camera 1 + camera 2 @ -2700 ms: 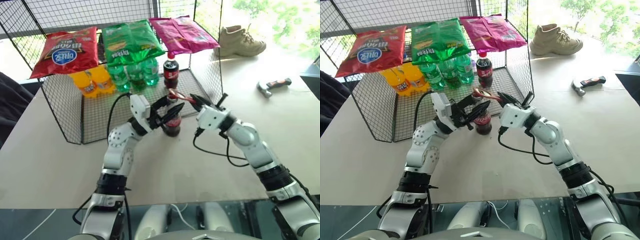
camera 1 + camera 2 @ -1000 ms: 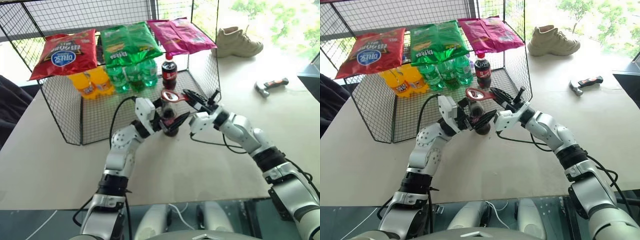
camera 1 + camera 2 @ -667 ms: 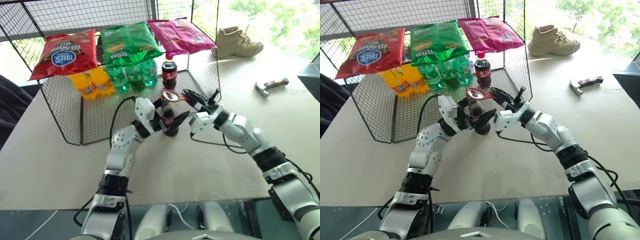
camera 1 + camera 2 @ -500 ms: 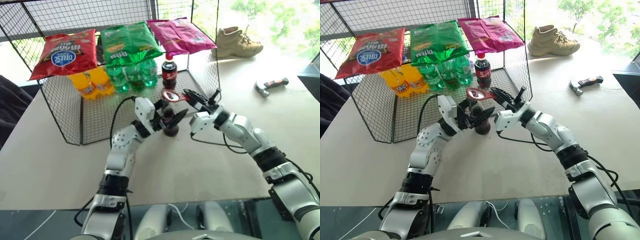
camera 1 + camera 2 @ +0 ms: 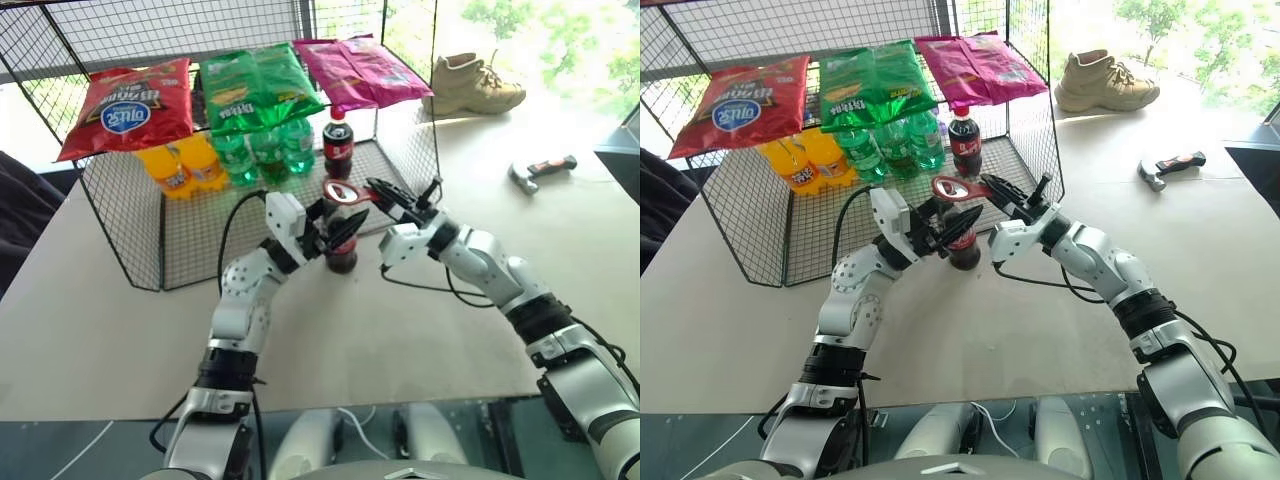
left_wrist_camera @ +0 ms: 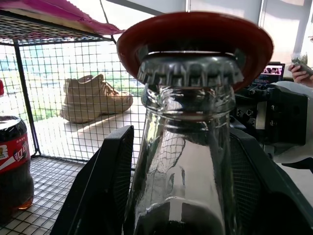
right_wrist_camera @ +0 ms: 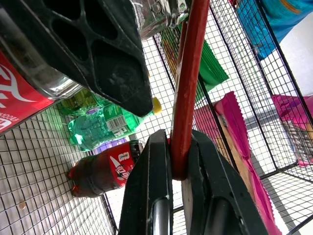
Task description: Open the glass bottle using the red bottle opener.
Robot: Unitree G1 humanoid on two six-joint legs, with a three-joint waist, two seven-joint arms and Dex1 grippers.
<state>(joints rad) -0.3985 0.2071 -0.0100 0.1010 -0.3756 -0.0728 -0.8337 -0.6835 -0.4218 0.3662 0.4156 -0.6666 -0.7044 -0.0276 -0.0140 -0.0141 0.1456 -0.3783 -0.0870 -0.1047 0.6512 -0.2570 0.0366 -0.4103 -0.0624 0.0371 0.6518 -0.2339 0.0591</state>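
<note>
Left gripper (image 5: 338,232) jaws grip glass bottle (image 5: 341,240); right gripper (image 5: 393,203) jaws clamp red bottle opener (image 5: 347,192), head over cap, handle toward 3 o'clock.

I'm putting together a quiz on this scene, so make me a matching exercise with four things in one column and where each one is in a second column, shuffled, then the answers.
1. red bottle opener
2. glass bottle
3. hammer
4. plastic cola bottle

A. inside the wire cage
B. lying on the table, far right
C. pinched in the right claw
D. between the left claw's fingers

1-C, 2-D, 3-B, 4-A
</note>
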